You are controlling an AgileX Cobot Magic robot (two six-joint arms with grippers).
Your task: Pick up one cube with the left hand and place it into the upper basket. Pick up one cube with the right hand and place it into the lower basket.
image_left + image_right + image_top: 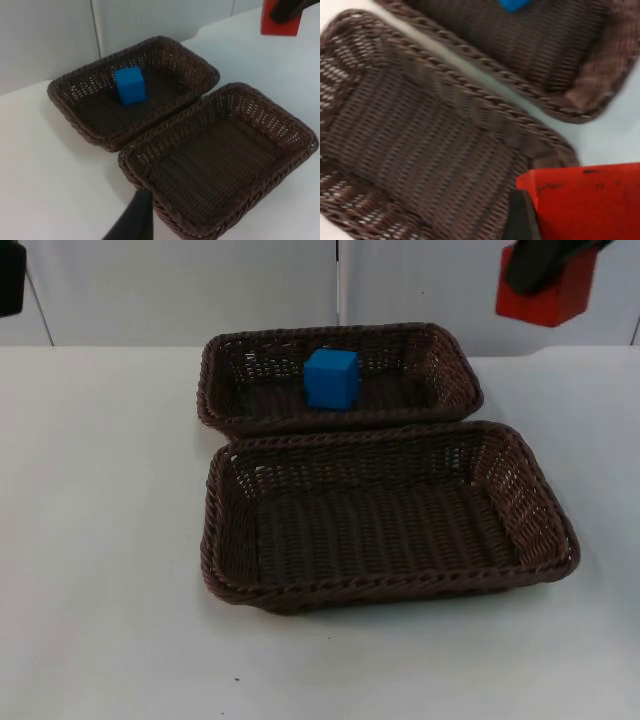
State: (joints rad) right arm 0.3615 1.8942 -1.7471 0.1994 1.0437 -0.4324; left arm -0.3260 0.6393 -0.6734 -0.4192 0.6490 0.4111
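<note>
Red cube (548,292) hangs high off table (100,540), clamped in my right pincer (545,265), beyond lower basket (545,540). Blue cube (331,378) sits upright in upper basket (455,370). Left pincer (134,220): I can't tell its opening.

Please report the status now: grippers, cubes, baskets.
Right gripper shut on red cube, raised at the table's far right. Left gripper waits, far left. Blue cube in upper basket. Lower basket unobstructed.
</note>
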